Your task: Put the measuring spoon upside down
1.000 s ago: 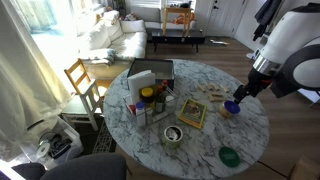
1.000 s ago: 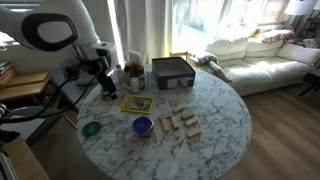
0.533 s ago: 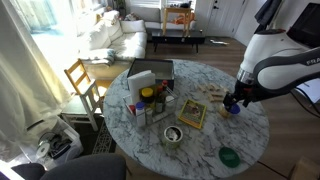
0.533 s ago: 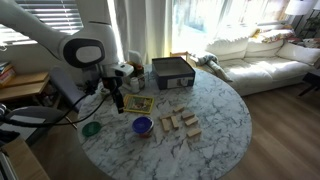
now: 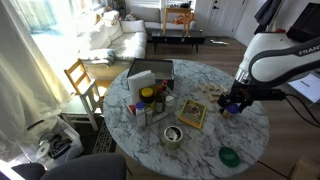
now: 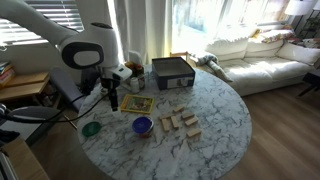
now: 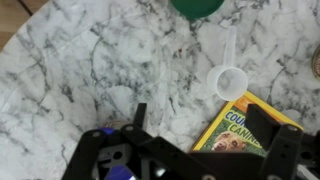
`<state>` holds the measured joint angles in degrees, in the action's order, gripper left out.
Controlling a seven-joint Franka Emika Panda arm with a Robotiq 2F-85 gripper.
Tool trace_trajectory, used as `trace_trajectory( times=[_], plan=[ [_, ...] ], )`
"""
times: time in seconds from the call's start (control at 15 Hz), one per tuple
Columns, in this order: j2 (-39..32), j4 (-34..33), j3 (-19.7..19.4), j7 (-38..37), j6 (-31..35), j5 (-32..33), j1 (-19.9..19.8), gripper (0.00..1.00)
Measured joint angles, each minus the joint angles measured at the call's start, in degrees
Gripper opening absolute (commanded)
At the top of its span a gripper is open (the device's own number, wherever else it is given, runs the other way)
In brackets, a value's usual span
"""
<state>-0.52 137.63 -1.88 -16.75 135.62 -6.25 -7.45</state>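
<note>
The measuring spoon (image 6: 142, 126), a small round white scoop, lies on the marble table (image 6: 215, 115) just ahead of my gripper (image 6: 112, 100). In an exterior view a blue-purple object (image 5: 231, 110) shows partly behind my gripper (image 5: 232, 100). In the wrist view my gripper (image 7: 200, 125) is open and empty, hovering over the table and the left edge of a yellow book (image 7: 245, 125). The small white spoon-shaped scoop with a handle (image 7: 228, 80) lies just ahead of the fingers. A blue patch at the bottom of the wrist view is too hidden to tell.
A flat green disc (image 6: 91, 129) (image 5: 229, 156) (image 7: 200, 5) lies near the table edge. A silver tin (image 5: 173, 134), a caddy of bottles (image 5: 152, 100), a dark box (image 6: 172, 72) and wooden blocks (image 6: 180, 122) stand on the table. A chair (image 5: 82, 80) is beside it.
The arm has come down over the table, so the open gripper now hangs low beside the yellow book. The objects on the table have not moved.
</note>
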Motion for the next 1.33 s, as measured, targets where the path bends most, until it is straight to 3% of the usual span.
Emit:
trace_trajectory(
  times=[0.13, 0.6, 1.0, 1.33],
  plan=[
    [-1.49, -0.26, 0.0, 0.0, 0.0, -6.42, 0.14, 1.0],
    [-1.87, -0.61, -0.07, -0.09, 0.03, -7.13, 0.37, 1.0],
    [-5.86, -1.7, -0.06, -3.62, 0.1, -18.48, 1.01, 1.0],
    [-11.14, -4.07, -0.25, -7.98, 0.18, -23.21, 1.02, 1.0]
  ],
)
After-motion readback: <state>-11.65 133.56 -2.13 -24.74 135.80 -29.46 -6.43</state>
